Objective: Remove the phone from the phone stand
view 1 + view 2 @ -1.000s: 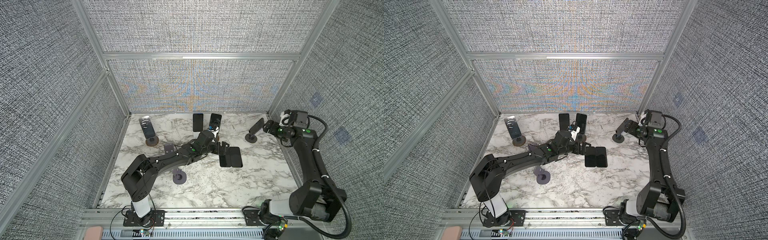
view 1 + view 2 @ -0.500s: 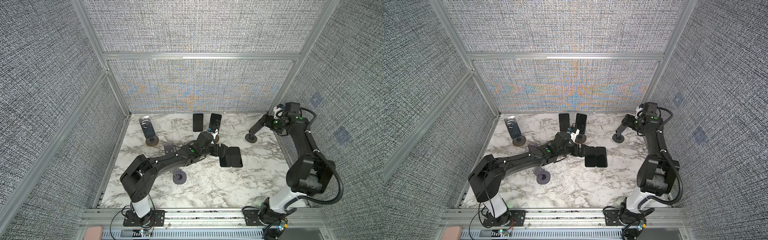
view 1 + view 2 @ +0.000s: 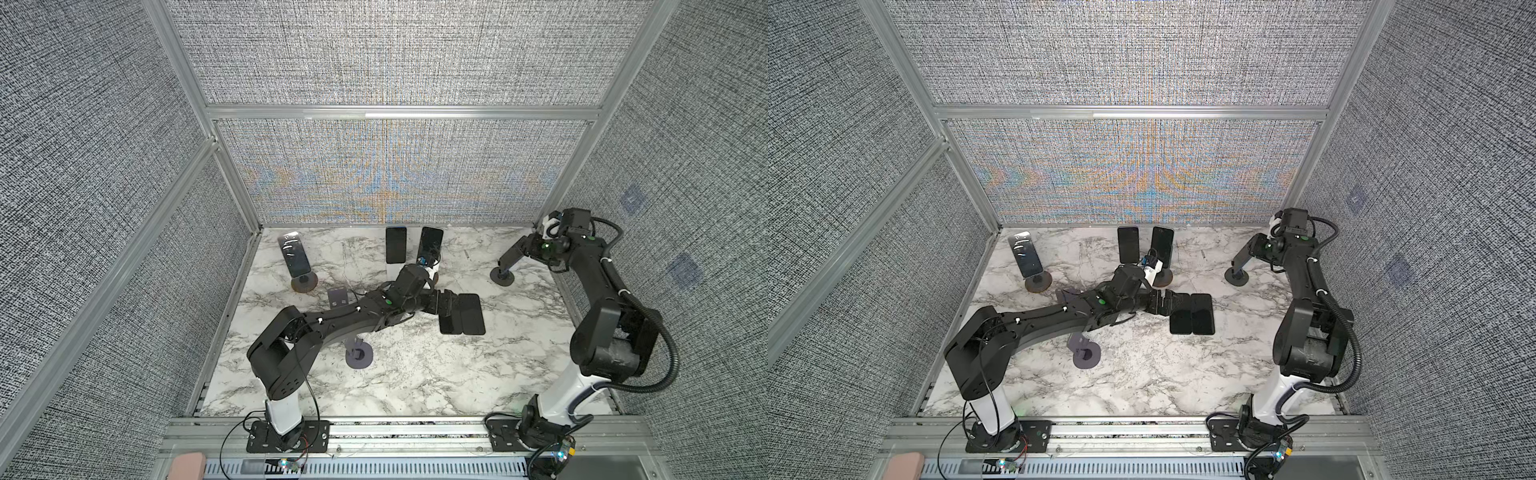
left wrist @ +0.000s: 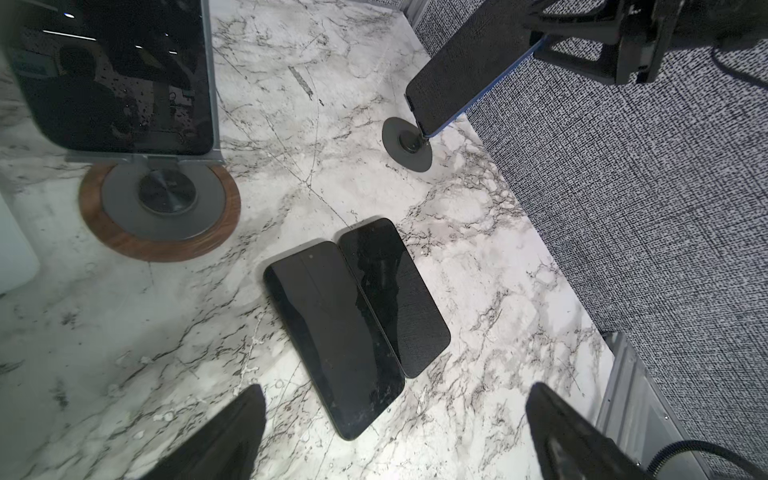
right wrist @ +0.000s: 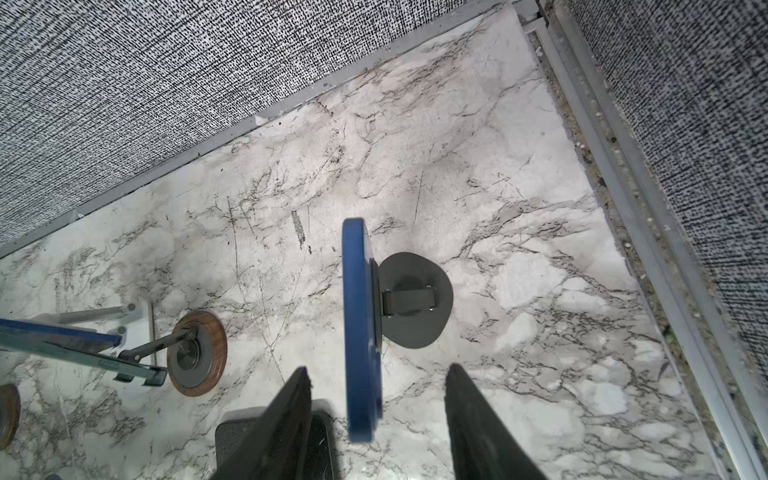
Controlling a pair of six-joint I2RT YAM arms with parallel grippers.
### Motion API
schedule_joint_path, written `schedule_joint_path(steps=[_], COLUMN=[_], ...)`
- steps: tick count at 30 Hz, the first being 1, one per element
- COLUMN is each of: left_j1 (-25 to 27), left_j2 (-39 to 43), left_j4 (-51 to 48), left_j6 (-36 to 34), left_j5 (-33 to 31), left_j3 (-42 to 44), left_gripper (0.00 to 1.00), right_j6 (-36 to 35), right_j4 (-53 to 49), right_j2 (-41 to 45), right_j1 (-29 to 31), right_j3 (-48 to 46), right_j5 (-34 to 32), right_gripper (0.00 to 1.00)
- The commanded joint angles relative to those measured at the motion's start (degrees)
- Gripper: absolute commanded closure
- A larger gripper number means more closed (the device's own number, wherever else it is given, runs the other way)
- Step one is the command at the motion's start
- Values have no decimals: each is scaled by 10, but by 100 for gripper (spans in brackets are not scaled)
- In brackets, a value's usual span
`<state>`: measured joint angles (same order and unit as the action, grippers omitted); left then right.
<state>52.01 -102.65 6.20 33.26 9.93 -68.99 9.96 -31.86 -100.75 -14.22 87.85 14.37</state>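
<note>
A blue-cased phone (image 5: 359, 324) leans on a grey round-based phone stand (image 5: 415, 299) in the back right corner, seen in both top views (image 3: 513, 255) (image 3: 1246, 253). My right gripper (image 5: 379, 370) straddles the phone's upper end, one finger on each side. A gap shows on both sides, so it stands open and touches nothing. My left gripper (image 4: 397, 390) hovers wide open and empty over two dark phones (image 4: 336, 332) lying flat side by side mid-table (image 3: 463, 313).
Three more phones stand on stands along the back: one at the left (image 3: 296, 259) and two in the middle (image 3: 395, 249) (image 3: 430, 249). An empty grey stand (image 3: 358, 355) sits by the left arm. The right wall rail (image 5: 623, 174) runs close beside the blue phone's stand.
My right gripper has moved in over the top of the blue phone and its fingers have narrowed around it. The left arm has stayed put.
</note>
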Motion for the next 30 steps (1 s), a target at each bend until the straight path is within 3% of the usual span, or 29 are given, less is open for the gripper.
schedule_joint_path(steps=[1, 30], left_j1=[-1, 0], left_j2=[-4, -13], left_j4=[11, 35], left_j6=[3, 14], left_j5=[11, 33], left_j3=[-6, 3], left_gripper=[1, 1], right_j6=[-5, -21], right_j4=[13, 4], right_j2=[0, -9], right_j1=[2, 21], right_j3=[1, 13], right_j5=[0, -47], right_gripper=[52, 88])
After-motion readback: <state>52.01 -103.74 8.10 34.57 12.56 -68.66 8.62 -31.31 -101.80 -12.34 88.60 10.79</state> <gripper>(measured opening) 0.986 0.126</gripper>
